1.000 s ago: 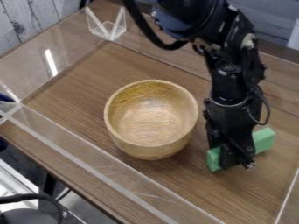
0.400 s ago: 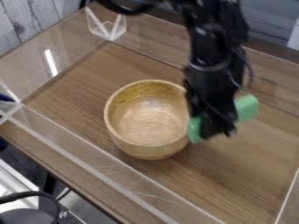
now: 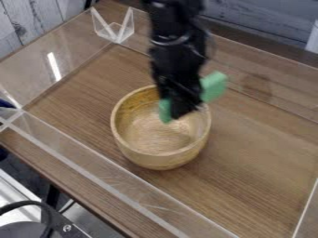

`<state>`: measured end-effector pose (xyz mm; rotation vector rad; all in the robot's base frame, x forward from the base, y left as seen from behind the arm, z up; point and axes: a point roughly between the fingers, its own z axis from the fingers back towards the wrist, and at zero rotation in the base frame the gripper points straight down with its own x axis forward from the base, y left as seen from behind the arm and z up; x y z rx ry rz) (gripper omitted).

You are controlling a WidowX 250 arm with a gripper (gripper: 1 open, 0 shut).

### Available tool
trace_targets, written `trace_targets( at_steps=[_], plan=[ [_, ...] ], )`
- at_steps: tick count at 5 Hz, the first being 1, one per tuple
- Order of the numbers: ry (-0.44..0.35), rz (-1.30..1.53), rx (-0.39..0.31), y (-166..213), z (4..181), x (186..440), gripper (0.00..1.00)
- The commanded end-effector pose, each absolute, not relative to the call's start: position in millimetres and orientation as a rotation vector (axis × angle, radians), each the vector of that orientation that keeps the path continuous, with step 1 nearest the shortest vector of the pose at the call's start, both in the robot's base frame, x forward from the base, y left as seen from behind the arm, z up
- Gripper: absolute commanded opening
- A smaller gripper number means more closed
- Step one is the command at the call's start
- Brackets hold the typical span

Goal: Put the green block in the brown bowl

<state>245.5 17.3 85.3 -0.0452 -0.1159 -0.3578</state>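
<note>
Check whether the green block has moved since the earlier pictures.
Yes: the green block has moved left and up in the view, from right of the brown bowl to its rim.

Tabletop and surroundings, seen obliquely from above. The brown wooden table (image 3: 255, 181) fills most of the view, its grain running diagonally. Clear strips (image 3: 93, 174) cross its surface from nine o'clock to six o'clock. A glare patch lies at ten o'clock. At eleven o'clock, near the table's far edge, stands a small, pale, transparent angular object (image 3: 113, 24); beyond it, grey plank-like boards (image 3: 28, 20) occupy the corner. Dark cables (image 3: 37, 206) lie at seven o'clock, beyond the table edge. A pale object (image 3: 311, 39) is cut off at two o'clock.
</note>
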Motion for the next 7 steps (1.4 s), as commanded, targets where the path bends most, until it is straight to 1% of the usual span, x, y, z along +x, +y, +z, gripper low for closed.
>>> trace_targets(
  at_steps=[1,2,4,7],
  plan=[
    [-0.158,-0.339,-0.025,37.8,96.0,246.8,0.00],
    [-0.138,-0.350,-0.033,38.4,88.5,239.1,0.00],
    [-0.119,-0.365,-0.037,36.0,78.9,233.0,0.00],
    [-0.110,-0.373,-0.050,29.6,75.3,230.0,0.00]
  ],
)
